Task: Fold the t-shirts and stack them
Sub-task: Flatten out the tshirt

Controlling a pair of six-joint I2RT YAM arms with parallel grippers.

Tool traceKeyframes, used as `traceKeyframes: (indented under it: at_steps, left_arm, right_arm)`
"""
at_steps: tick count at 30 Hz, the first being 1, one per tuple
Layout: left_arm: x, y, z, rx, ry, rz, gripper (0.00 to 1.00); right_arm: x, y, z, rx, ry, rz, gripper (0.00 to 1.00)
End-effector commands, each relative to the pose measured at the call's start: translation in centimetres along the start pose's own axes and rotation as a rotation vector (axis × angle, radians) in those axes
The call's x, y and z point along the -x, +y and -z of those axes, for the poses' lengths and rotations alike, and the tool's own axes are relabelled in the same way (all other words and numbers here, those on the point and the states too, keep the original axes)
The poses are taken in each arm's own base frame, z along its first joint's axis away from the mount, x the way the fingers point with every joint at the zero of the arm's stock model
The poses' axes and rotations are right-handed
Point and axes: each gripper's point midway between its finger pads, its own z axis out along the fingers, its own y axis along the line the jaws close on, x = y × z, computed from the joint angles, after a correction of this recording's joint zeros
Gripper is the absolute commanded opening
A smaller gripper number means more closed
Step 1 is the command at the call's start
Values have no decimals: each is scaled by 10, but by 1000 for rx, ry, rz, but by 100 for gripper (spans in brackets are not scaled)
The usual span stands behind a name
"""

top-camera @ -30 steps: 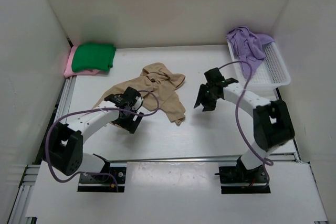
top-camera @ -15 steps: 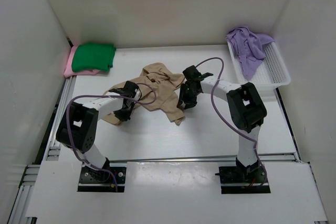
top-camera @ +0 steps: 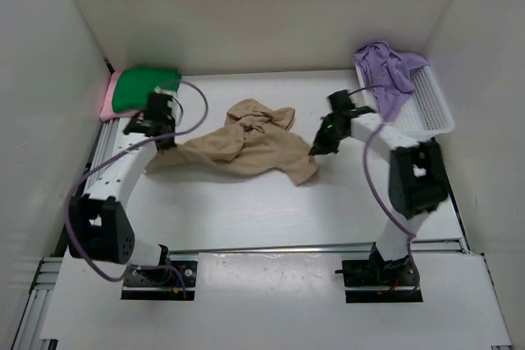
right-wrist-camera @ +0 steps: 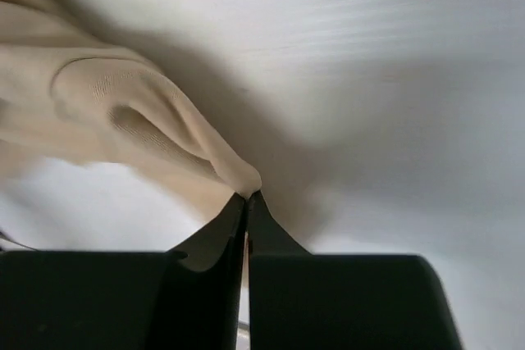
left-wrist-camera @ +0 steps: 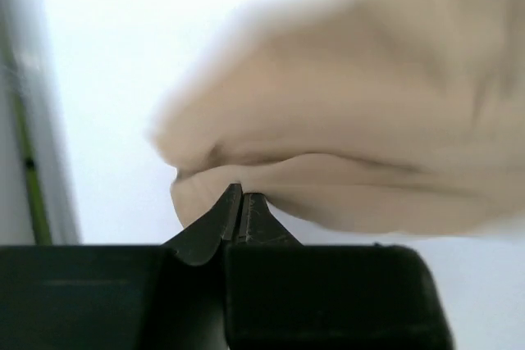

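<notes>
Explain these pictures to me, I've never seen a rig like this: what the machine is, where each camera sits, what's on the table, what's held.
It is a robot: two arms bolted at the near edge of a white table, each ending in a two-finger gripper. The wide picture comes from a fixed camera above and behind the arms. The two close-ups come from cameras on the wrists; the dark shapes at the bottom belong to that arm. The left gripper and the right gripper are both shut, pinching opposite ends of the tan t-shirt, which is spread between them. Back left, a folded green t-shirt lies on a pink t-shirt. Back right, a crumpled lavender t-shirt lies at the far end of a white mesh basket.
</notes>
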Motion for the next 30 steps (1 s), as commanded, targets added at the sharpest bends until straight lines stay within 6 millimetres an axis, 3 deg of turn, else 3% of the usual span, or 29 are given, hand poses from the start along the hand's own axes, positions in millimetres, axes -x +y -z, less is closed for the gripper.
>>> traceKeyframes:
  at_steps: [1,5,6,9,15,19,21,23,25,26,27,28,29,30]
  left_arm:
    - [101,82,89,127,-372,229,10]
    - [121,114,131,185,-479,299,10]
    - [118,121,131,210,-474,311,10]
    - [119,139,146,250,-508,351,10]
    - [105,148,153,271,-510,372,10]
    - [93,142,135,254,-461,359,10]
    - [92,133,120,218,-426,340,10]
    - [101,127,101,191,-386,324,10]
    - [143,127,113,169,-454,320,10]
    - [161,126,92,166,-423,312,10]
    - [186,123,95,155,-459,306,10]
    - [236,141,139,183,-604,346,10]
    - [260,146,154,202,-661,363,10]
    - [282,154,142,245,-667,382,10]
  right_arm:
    - [71,-9,138,106,-358,-46,0]
    - [80,-29,222,98,-524,-51,0]
    - [72,-36,238,84,-537,-49,0]
    - [55,-47,260,63,-579,-49,0]
    - [18,-68,257,54,-580,-95,0]
    - [0,-77,230,59,-492,-128,0]
    - [3,-79,215,51,-446,-150,0]
    - [24,-69,222,73,-470,-137,0]
    - [76,-42,253,112,-547,-103,0]
    - [105,-40,247,102,-520,-121,0]
    - [128,-24,266,131,-559,-101,0]
    - [165,22,351,268,-750,-48,0]
    - [200,26,354,299,-759,-78,0]
    - [216,44,389,379,-842,-65,0]
